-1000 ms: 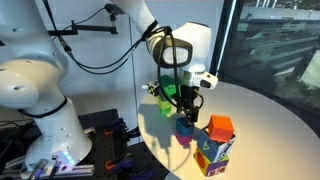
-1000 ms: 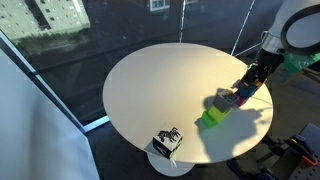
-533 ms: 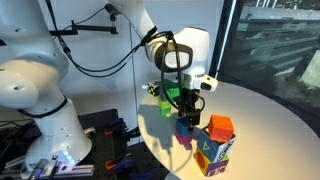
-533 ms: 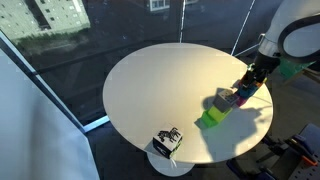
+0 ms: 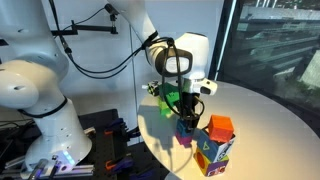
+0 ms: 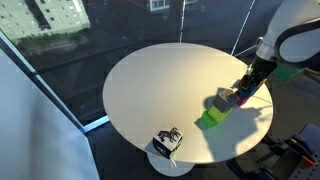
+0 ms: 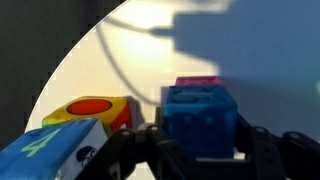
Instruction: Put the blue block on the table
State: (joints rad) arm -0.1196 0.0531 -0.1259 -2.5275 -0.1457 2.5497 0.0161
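The blue block is a small dark-blue cube resting on top of a magenta cube, on the white round table. In the wrist view my gripper straddles the blue block, and its black fingers are closing towards both side faces, but it is not yet shut on the block. In both exterior views the gripper points down over the small stack near the table's edge. The block itself is mostly hidden there by the fingers.
A larger multicoloured lettered cube with an orange block on it stands close beside the stack. A green block lies on the other side. A small black-and-white object sits at the table rim.
The jaws stood wide around the blue block a second ago and are now closing towards its sides. The arm has sunk slightly; the blocks have not moved.
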